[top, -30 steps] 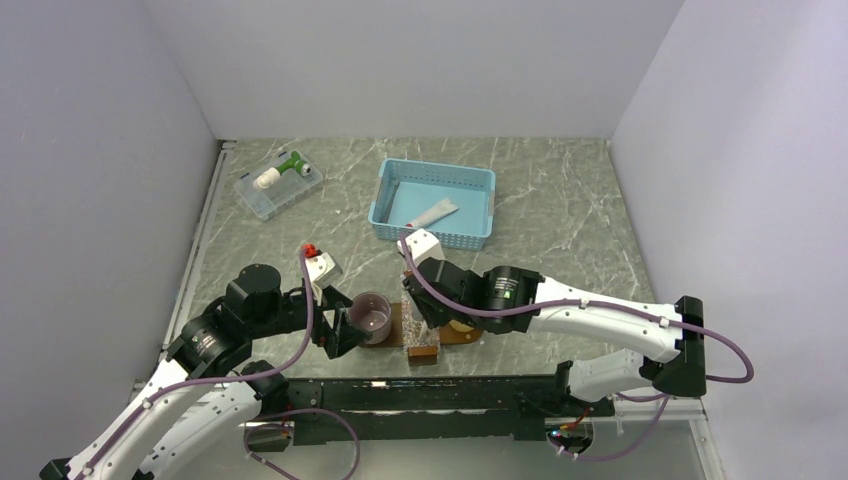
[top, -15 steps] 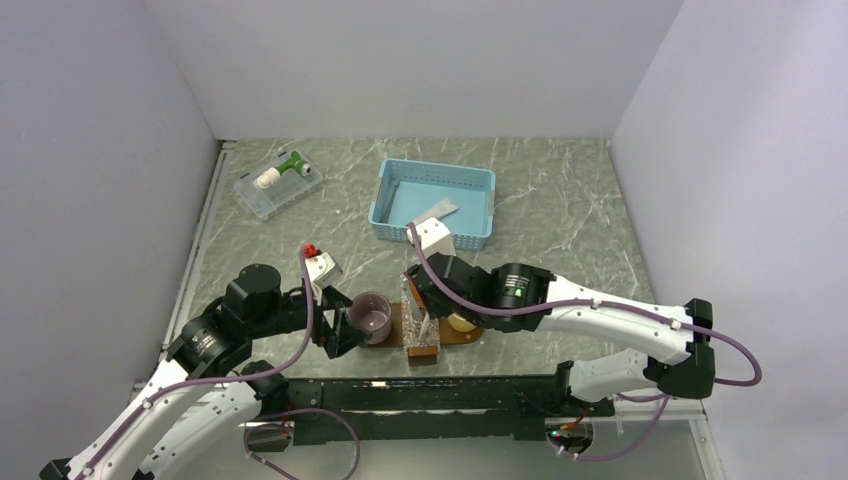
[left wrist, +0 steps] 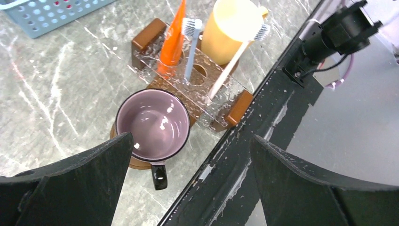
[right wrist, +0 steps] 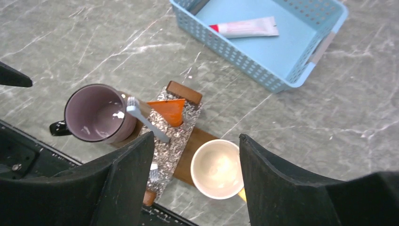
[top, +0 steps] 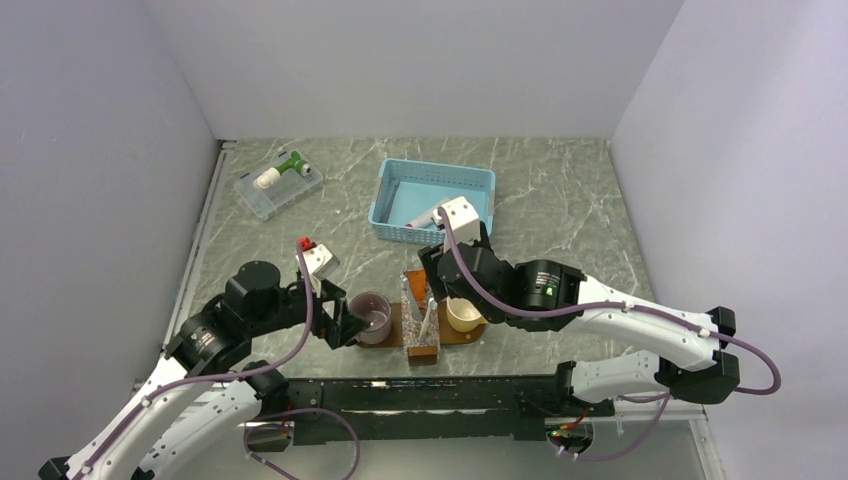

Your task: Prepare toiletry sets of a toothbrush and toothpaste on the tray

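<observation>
Standing in the clear holder on the dark-brown wooden tray, mid-frame: the orange toothpaste tube and a pale toothbrush. The light-blue plastic basket, upper middle, holds a white tube. Empty, the left gripper and right gripper gape wide.

The table is grey-green, veined with white like marble. The tray is dark brown, and the clear pebbled holder has brown end blocks. The toothpaste is bright orange; the toothbrush is pale whitish with grey-white bristles. The mug is mauve with a black handle, the cup creamy yellow (paler inside, seen from the right wrist). The basket is light blue, its walls dotted with holes; the tube is white with a red end. The left fingers and right fingers are black.
</observation>
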